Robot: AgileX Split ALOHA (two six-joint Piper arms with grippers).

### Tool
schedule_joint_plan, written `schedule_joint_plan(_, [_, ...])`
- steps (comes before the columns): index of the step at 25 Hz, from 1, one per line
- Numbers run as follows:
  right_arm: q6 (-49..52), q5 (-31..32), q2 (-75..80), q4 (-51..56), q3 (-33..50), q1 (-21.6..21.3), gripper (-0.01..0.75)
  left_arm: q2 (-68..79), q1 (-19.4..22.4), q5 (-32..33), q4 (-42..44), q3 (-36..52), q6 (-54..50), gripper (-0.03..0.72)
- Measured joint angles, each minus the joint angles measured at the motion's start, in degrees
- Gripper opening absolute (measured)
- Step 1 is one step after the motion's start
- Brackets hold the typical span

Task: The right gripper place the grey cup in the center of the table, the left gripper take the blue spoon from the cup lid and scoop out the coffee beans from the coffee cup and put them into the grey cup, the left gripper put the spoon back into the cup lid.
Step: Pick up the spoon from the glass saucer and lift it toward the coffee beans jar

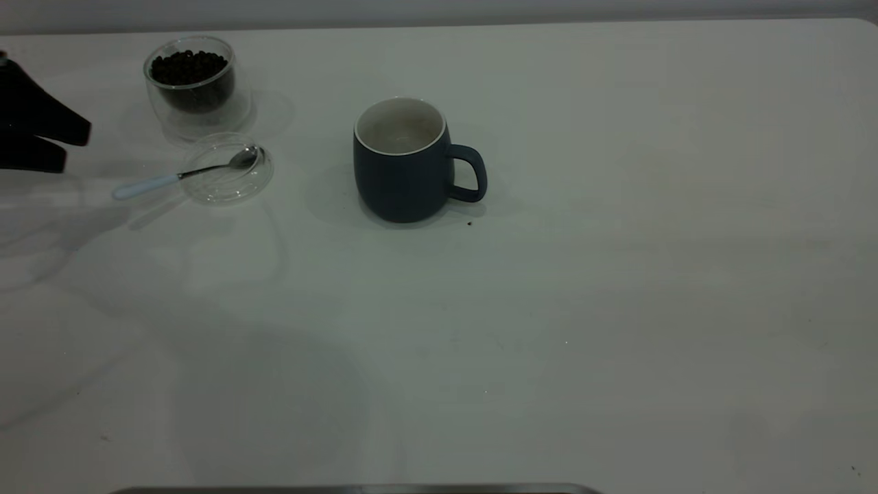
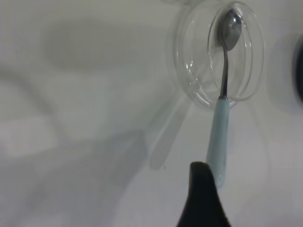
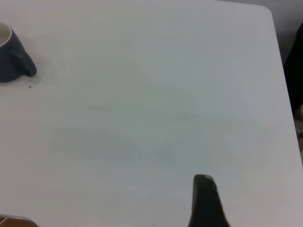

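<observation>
The grey cup [image 1: 401,171] stands upright near the middle of the table [image 1: 549,309], handle to the right, and its inside looks empty. It also shows in the right wrist view [image 3: 12,59]. The coffee cup [image 1: 192,82], holding coffee beans [image 1: 188,68], stands at the back left. The cup lid [image 1: 221,190] lies just in front of it. The blue spoon [image 1: 185,175] rests with its bowl in the lid and its handle out to the left. My left gripper [image 1: 72,146] is open and empty, left of the spoon handle [image 2: 218,137]. One finger [image 2: 203,198] shows near the handle's end. The right gripper shows only one finger [image 3: 204,203] over bare table.
A tiny dark speck [image 1: 470,223] lies by the grey cup's base. A grey strip [image 1: 357,489] runs along the table's front edge. The table's rounded corner [image 3: 270,14] shows in the right wrist view, with something dark [image 3: 296,71] beyond it.
</observation>
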Motion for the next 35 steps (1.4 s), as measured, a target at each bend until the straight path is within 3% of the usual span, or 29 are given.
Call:
schedule_joint_plan(13, [0.0,0.0,0.0,0.0,0.0,0.0,0.460,4.5,-5.4,-6.2,-6.0,-0.1,6.4,0.593])
schedule_joint_plan(35, [0.0,0.0,0.0,0.0,0.0,0.0,0.460,7.3,-6.5,-6.4,-8.7,-0.1,7.8,0.593])
